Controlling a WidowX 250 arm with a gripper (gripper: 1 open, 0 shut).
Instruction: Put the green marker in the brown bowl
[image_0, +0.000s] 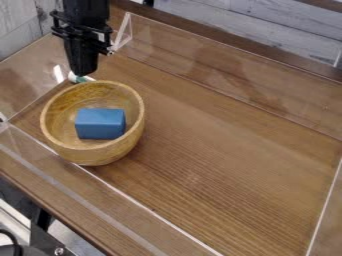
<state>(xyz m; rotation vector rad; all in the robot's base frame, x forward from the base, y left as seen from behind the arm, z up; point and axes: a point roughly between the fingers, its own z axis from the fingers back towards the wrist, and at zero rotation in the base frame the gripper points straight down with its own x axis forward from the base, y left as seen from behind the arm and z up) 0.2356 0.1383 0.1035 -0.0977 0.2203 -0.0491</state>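
Observation:
The brown bowl (54, 136) sits on the wooden table at the left. Just behind its far rim my black gripper (82, 70) points straight down. Its fingers are just over the green marker (80, 78). Only a small green and white end of the marker shows below the fingertips, low by the table; the rest is hidden mostly by the bowl's rim. The marker is outside the bowl, close to its back edge.
A blue rectangular block (100, 122) lies inside the bowl. Clear acrylic walls (201, 45) fence the table on all sides, with the left wall close to the gripper. Bare wood (227, 150) stretches to the right of the bowl.

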